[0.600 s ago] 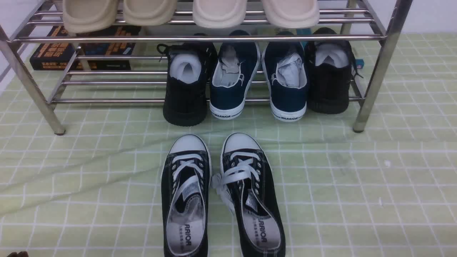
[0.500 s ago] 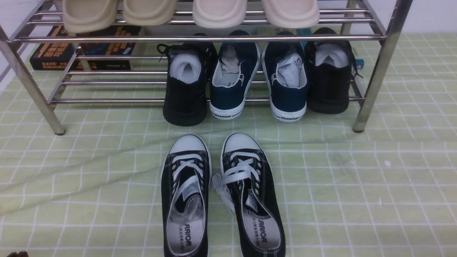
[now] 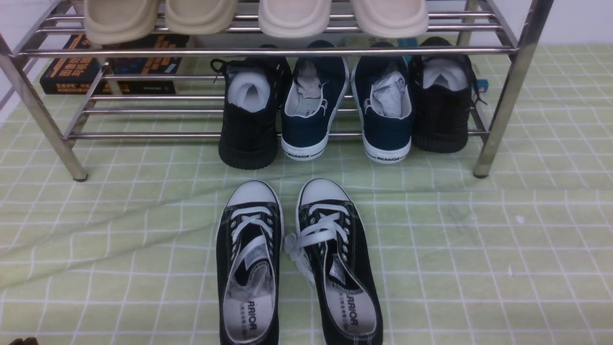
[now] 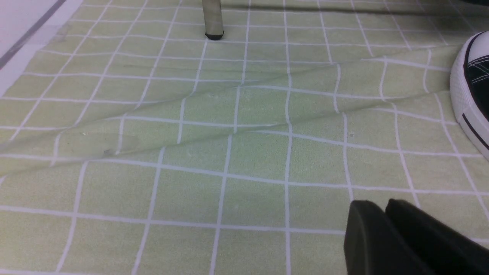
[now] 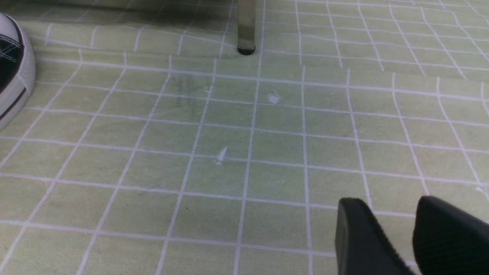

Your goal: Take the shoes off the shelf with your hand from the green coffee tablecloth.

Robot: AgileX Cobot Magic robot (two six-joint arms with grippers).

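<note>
Broadly, underneath all: wrinkled pale green checked tablecloth (image 3: 479, 249). Toward its far edge, chrome two-tier shoe rack (image 3: 498, 120). On the lower tier's right half, heels outward, flanked by all-black sneakers (image 3: 249, 129): navy WARRIOR slip-ons (image 3: 385, 129). Above bare cloth, left gripper (image 4: 382, 206) pressed together, empty; right gripper (image 5: 391, 204) parted, gripping nothing.

shoes (image 3: 306, 129) on shelf (image 3: 143, 51) lower tier, between 2 knit sneakers (image 3: 249, 139) | lace-up sneakers (image 3: 249, 258) before shelf, on tablecloth (image 3: 479, 268)
</note>
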